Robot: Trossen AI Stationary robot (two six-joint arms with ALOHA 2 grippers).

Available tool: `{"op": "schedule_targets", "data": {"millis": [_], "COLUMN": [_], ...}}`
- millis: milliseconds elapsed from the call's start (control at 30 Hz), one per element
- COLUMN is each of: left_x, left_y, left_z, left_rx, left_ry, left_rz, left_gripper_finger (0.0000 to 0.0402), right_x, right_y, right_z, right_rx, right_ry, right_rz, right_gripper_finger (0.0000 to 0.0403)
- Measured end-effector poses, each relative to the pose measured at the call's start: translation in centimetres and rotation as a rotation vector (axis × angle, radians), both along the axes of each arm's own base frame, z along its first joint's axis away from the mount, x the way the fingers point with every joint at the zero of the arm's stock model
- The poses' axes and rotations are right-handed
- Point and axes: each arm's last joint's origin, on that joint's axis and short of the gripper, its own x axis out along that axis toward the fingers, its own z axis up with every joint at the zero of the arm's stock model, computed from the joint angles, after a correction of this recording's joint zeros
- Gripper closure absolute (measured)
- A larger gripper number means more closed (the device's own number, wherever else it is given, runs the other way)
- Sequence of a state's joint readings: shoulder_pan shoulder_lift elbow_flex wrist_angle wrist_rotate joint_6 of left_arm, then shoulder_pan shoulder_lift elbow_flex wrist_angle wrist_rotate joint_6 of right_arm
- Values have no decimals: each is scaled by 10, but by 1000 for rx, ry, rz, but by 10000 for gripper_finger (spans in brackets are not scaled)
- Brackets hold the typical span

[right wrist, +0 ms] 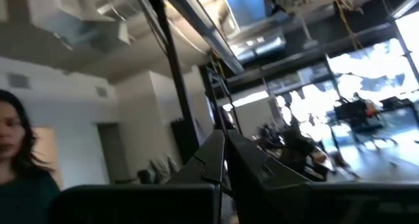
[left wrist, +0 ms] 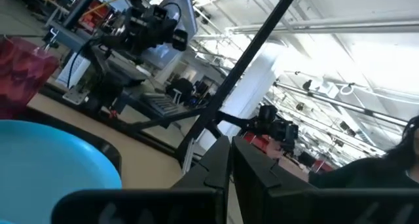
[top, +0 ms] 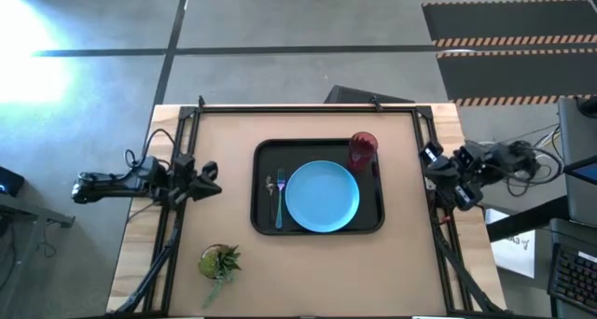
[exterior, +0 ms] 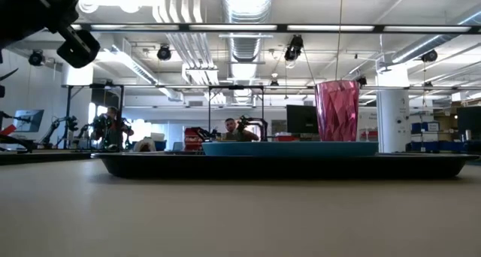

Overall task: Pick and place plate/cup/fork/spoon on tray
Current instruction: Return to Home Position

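Bright overhead lights, floor (top: 56, 39) glare, blurred wrist views
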State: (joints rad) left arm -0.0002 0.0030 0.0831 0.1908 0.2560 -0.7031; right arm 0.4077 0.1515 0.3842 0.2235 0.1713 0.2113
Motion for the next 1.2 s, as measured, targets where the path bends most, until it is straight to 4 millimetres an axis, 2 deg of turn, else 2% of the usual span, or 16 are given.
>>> {"op": "schedule_targets", "data": {"millis": [133,300,367,667,833,967,1100,1200], "left_x": [0,2,2,1,2,2,2,2], "left_y": [0,0,0,0,0,0,0,0], "left_z": [-1,-6,-8,-6,-9,-9,-9,-9], "left_rx": [2,1,1,-16,-23,-24,-26,-55], "left_ry": [-2,13,20,16,29,29,29,37], "left_rz": [-1,-1,-2,-11,-13,-13,-14,-22], "left_gripper_finger": [402,402,402,402,402,402,402,402], "right_x": [-3,3,3,11,16,20,22,21], "right_y": [0,2,3,9,12,15,17,18], "right_z": [-21,-53,-54,-79,-96,-110,-130,-129], "right_rx": [45,110,136,323,418,588,762,823], "right_ry": [-56,-25,-60,61,182,396,686,748], "right_rz": [36,81,137,309,394,449,490,529], "right_gripper_finger": [394,394,394,394,394,394,394,394]}}
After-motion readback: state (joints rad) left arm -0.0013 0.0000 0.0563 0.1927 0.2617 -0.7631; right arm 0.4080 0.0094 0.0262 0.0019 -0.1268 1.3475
